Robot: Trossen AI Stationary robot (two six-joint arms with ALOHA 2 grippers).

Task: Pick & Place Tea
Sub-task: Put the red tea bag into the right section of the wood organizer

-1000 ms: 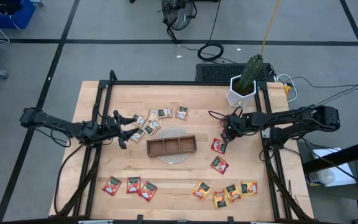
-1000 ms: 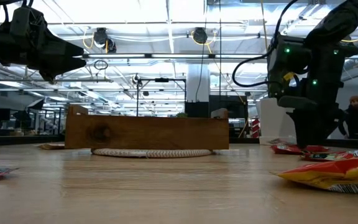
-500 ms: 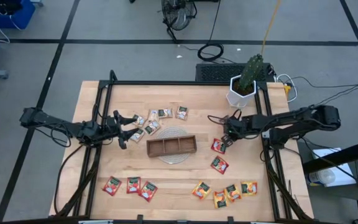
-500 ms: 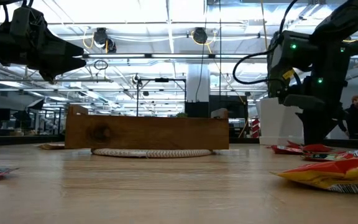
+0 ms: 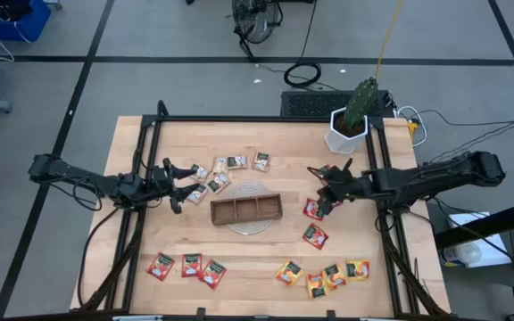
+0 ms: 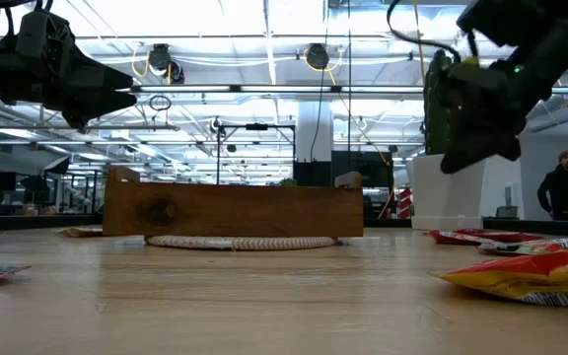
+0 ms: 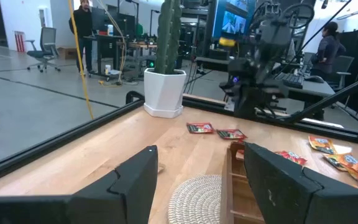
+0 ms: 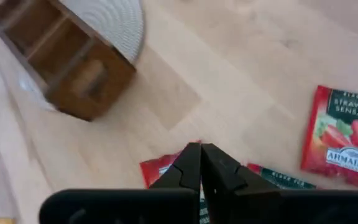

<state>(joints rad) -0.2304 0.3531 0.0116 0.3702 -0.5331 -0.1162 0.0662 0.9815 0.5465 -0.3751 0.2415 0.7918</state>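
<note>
Tea sachets lie in four groups on the tabletop (image 5: pixel 150 143).

Three red sachets (image 5: pixel 192 265) sit in a row near the left corner of the edge opposite the potted cactus (image 5: pixel 350 120). Along that same edge, toward the right corner, are four orange-yellow sachets (image 5: pixel 333 275), close together and partly touching.

Four more red ones lie toward the right edge, between the tray and that edge: one (image 5: pixel 313 209) just beside the tray's right end, another a little nearer the orange-yellow group, and two partly hidden under the right gripper.

The pale beige sachets (image 5: pixel 236 161) are scattered between the tray and the cactus-side edge, left of centre. There are about six, and some overlap, so the exact count is unclear.

The one wooden tray (image 5: pixel 246 209), with three compartments, stands mid-tabletop on a round woven mat (image 5: pixel 250 189). No sachet shows in it.

The right gripper (image 8: pixel 200 148) is raised above the tabletop over the red sachet beside the tray. Its jaws are clenched tip to tip, with nothing seen between them.

The left gripper (image 7: pixel 199 152) waits beside the beige sachets toward the left edge, jaws released and empty.
</note>
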